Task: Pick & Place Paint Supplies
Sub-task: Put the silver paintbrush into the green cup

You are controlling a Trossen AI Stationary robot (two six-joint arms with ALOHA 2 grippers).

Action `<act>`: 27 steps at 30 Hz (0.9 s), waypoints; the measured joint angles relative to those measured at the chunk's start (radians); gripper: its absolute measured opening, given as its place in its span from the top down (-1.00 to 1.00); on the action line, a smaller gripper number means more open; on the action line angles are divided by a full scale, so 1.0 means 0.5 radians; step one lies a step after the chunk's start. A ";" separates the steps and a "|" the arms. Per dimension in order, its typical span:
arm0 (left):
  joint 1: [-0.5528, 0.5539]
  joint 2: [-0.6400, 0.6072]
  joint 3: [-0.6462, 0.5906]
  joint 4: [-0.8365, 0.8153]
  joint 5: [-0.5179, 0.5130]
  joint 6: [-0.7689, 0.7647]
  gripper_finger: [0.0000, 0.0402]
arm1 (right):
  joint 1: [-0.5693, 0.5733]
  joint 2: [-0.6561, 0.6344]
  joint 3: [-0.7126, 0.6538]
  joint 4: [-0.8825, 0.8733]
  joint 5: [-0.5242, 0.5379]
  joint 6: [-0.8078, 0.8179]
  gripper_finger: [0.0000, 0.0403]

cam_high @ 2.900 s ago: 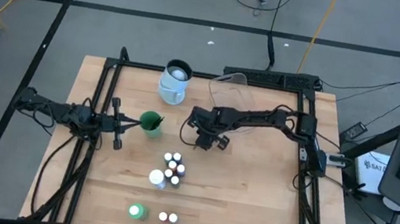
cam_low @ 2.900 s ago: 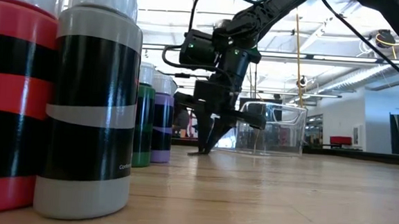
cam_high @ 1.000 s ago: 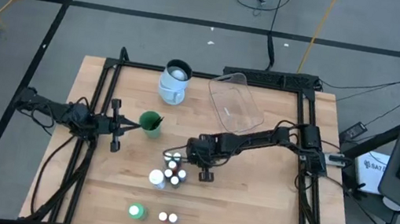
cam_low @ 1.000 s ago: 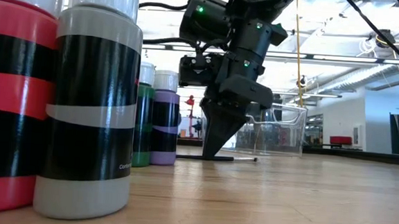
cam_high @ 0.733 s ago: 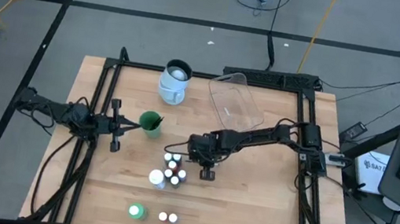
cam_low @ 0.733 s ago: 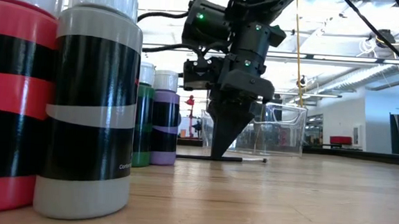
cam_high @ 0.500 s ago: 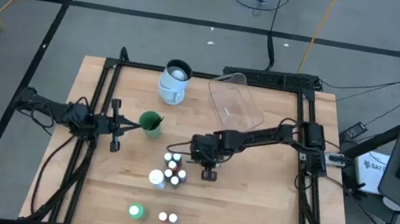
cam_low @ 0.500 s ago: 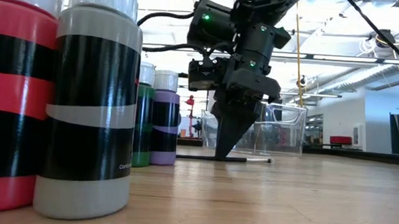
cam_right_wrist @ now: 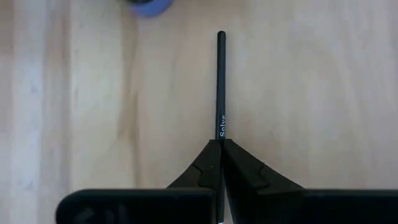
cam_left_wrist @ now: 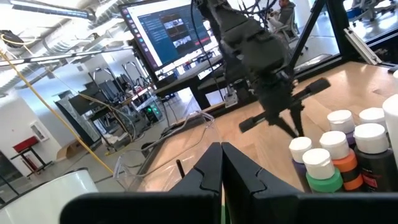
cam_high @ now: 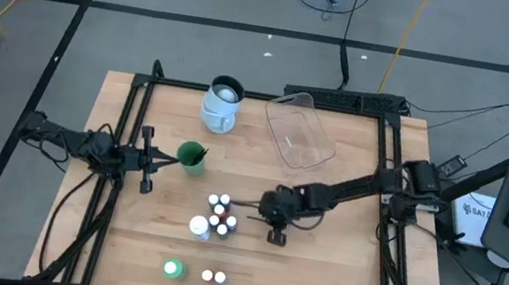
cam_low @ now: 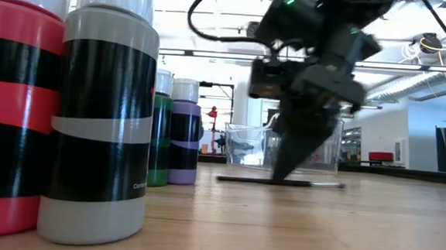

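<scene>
My right gripper (cam_high: 274,213) stands right of the bottle cluster, pointing steeply down, shut on a thin dark-handled brush (cam_right_wrist: 221,81). In the high view the brush (cam_high: 245,203) reaches from the gripper toward the small white-capped paint bottles (cam_high: 219,213). A taller white bottle (cam_high: 199,225) stands beside them. A green bottle (cam_high: 174,269) and two tiny bottles (cam_high: 213,277) stand by the near edge. My left gripper (cam_high: 159,157) waits shut and level at the table's left. My right gripper pinches the brush's dark handle (cam_right_wrist: 221,134) between its two fingertips, about midway along it. The fingers come from above, slanting down, and lie across the brush. The brush (cam_low: 243,180) lies level at the table's surface; whether it rests on the wood I cannot tell.
A clear plastic tray (cam_high: 299,129) sits at the far right of the table. A pale jar (cam_high: 223,104) stands at the far middle, and a green cup (cam_high: 192,156) just beyond my left gripper. Bare wood lies right of and nearer than my right gripper.
My right gripper has gone toward the table's right edge and a little toward the near edge, rolling somewhat about its pointing line. It has shut on the brush, which went along with it, level and low over the table, away from the bottles.
</scene>
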 joint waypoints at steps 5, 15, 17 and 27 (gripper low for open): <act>-0.001 0.000 0.000 -0.001 0.000 -0.018 0.97 | 0.177 -0.066 -0.010 -0.240 0.097 0.246 0.99; -0.001 0.000 0.000 -0.001 0.000 -0.029 0.97 | 0.288 -0.110 -0.025 -0.207 0.200 0.363 0.97; 0.000 0.001 0.000 -0.001 0.000 -0.016 0.97 | 0.290 -0.146 -0.028 -0.205 0.196 0.343 0.94; -0.001 0.001 0.000 0.001 0.000 0.009 0.97 | 0.294 -0.370 -0.032 -0.166 0.180 0.323 0.72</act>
